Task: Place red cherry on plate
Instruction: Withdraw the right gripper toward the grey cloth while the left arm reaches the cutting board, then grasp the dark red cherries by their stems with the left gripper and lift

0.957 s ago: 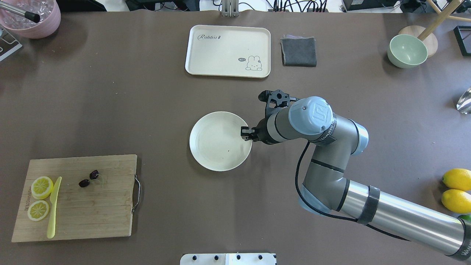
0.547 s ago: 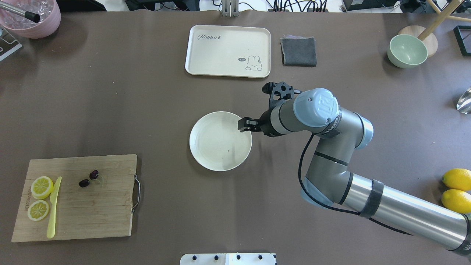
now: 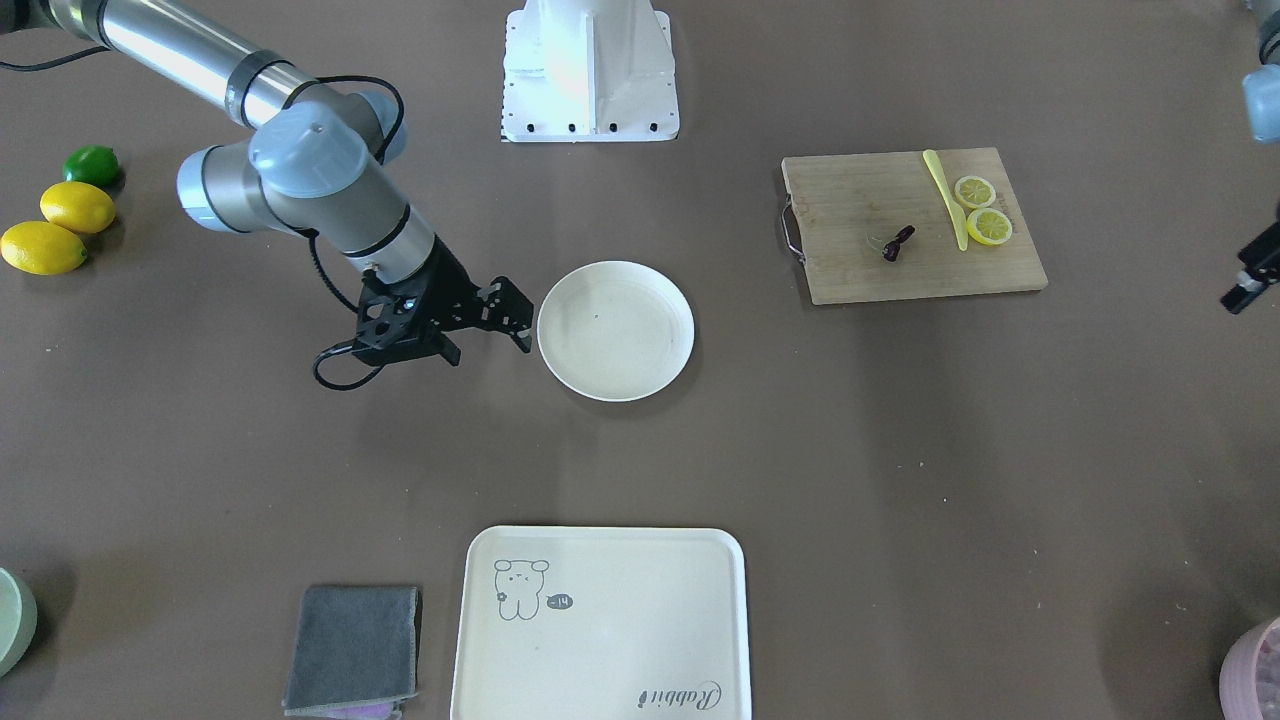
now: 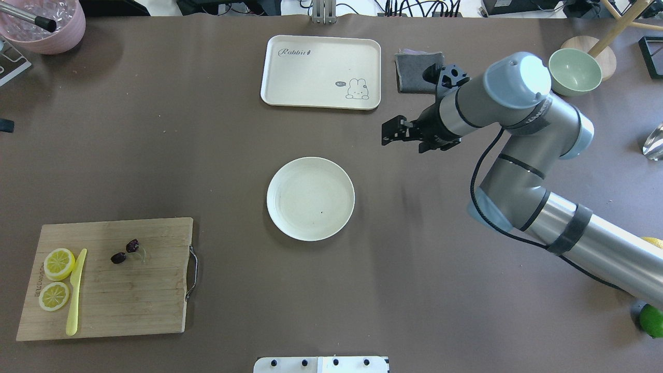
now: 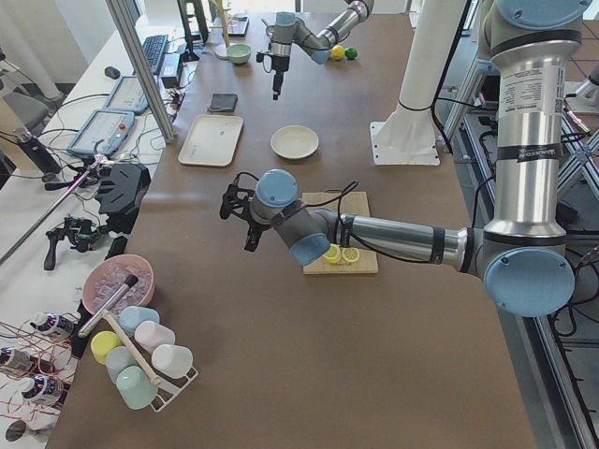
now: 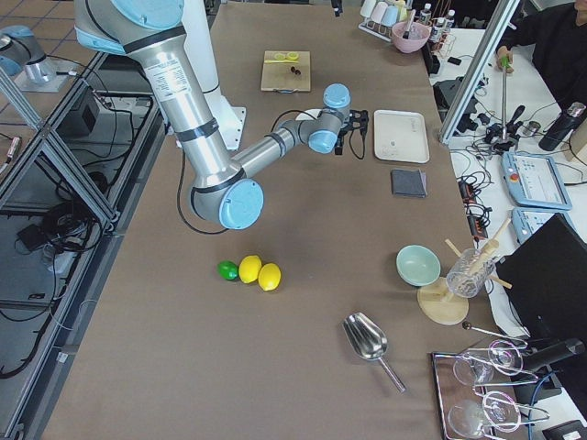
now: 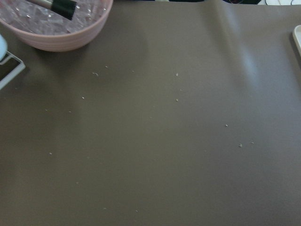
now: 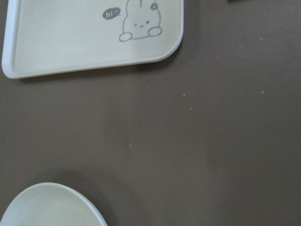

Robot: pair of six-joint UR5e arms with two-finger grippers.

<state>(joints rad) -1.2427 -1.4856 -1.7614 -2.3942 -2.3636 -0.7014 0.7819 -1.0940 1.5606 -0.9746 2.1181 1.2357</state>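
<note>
**Cherry not yet picked, plate bare**

Cherry and plate lay well apart; the red cherry (image 4: 124, 251) sat on the wooden cutting board (image 4: 129, 305) at the robot's left, near the board's far edge, while the plate (image 4: 300, 204) stood bare at mid-desk. The right claw (image 4: 403, 141) hung above bare desk between the plate and the rabbit tray (image 4: 321, 67), its jaws apart and holding nothing; the left claw (image 5: 241, 224) hovered over the desk's left end, and whether it was apart or together I could not tell.

Risks, as I judged them: the fruit was tiny and its stems thin, so a claw closing slightly off could pinch only a stem, or nudge the pair aside without gripping; a loosely held stem might let the cherries swing or drop short of the plate. The yellow knife (image 4: 76, 292) and the lemon slices (image 4: 58, 263) lay just beside the cherry on its outer side, so a wide approach from there might knock them. If the right arm were sent, it would have to reach across the plate, and a low sweep could shove it.

Room looked generous otherwise: bare brown desk (image 4: 207, 155) spread between board and plate; the board's metal handle (image 4: 192, 273) was the only thing jutting into that path; the plate's rim was shallow and open on every side.
</note>
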